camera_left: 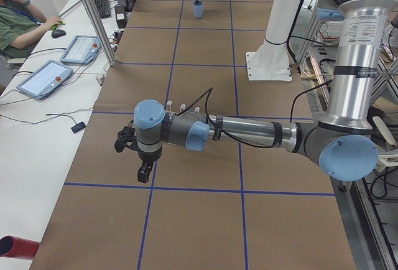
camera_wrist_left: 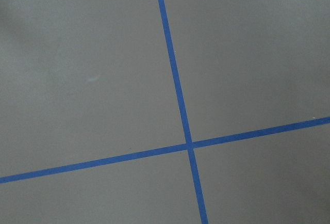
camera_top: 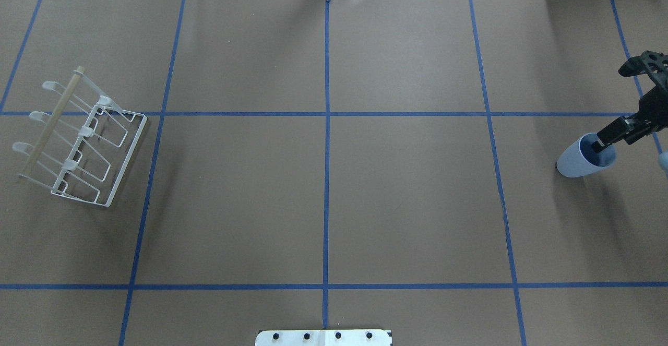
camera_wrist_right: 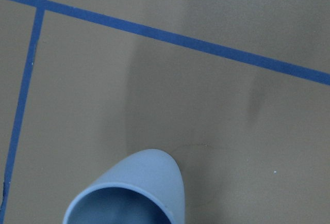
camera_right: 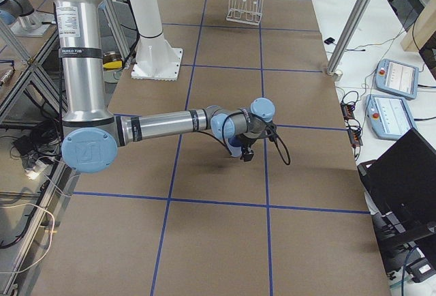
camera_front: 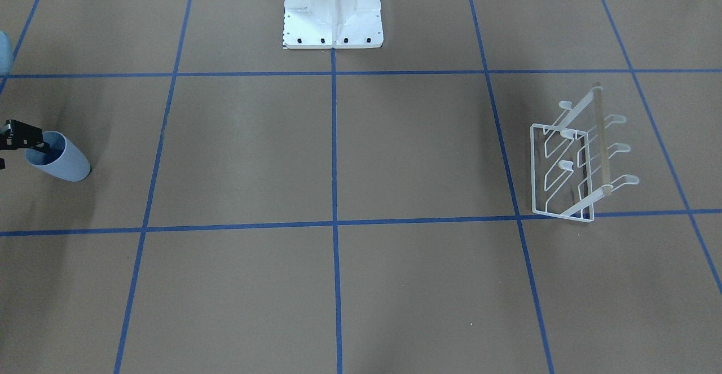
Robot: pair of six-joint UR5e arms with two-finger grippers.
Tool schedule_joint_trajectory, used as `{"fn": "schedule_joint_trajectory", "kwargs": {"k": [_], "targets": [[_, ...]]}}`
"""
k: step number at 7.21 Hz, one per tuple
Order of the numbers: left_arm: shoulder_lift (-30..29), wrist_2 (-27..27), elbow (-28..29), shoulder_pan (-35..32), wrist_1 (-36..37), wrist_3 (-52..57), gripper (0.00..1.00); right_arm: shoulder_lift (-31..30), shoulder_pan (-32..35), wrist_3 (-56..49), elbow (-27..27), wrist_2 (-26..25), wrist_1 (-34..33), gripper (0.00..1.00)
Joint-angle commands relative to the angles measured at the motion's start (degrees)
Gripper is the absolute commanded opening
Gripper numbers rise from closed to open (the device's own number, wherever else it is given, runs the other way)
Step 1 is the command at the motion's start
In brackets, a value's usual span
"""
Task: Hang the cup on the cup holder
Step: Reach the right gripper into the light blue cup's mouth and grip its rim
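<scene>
A pale blue cup (camera_top: 578, 159) stands at the far right of a brown table (camera_top: 334, 205) gridded with blue tape. The right gripper (camera_top: 604, 143) dips a black finger into its mouth (whether it pinches the wall cannot be told). The white wire cup holder (camera_top: 78, 142) sits well apart, far left. The left gripper (camera_left: 142, 175) hangs above the table's left end, wide open.
</scene>
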Motion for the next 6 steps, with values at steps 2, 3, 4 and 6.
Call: {"fn": "schedule_joint_trajectory", "kwargs": {"k": [2,3,4,6], "targets": [[0.0,0.0,0.01,0.0,0.04,0.0,0.99,0.07,-1.14,-0.11,-0.26,0.0,0.08,0.41],[0.0,0.0,0.01,0.0,0.04,0.0,0.99,-0.28,-1.14,-0.63,-0.26,-1.48,1.9,0.0],[0.0,-0.09,0.01,0.09,0.04,-0.09,0.99,-0.54,-1.14,-0.03,-0.17,-3.49,3.23,0.0],[0.0,-0.09,-0.16,0.18,0.04,-0.17,0.99,-0.64,-1.05,0.06,0.79,-3.25,3.24,0.0]]}}
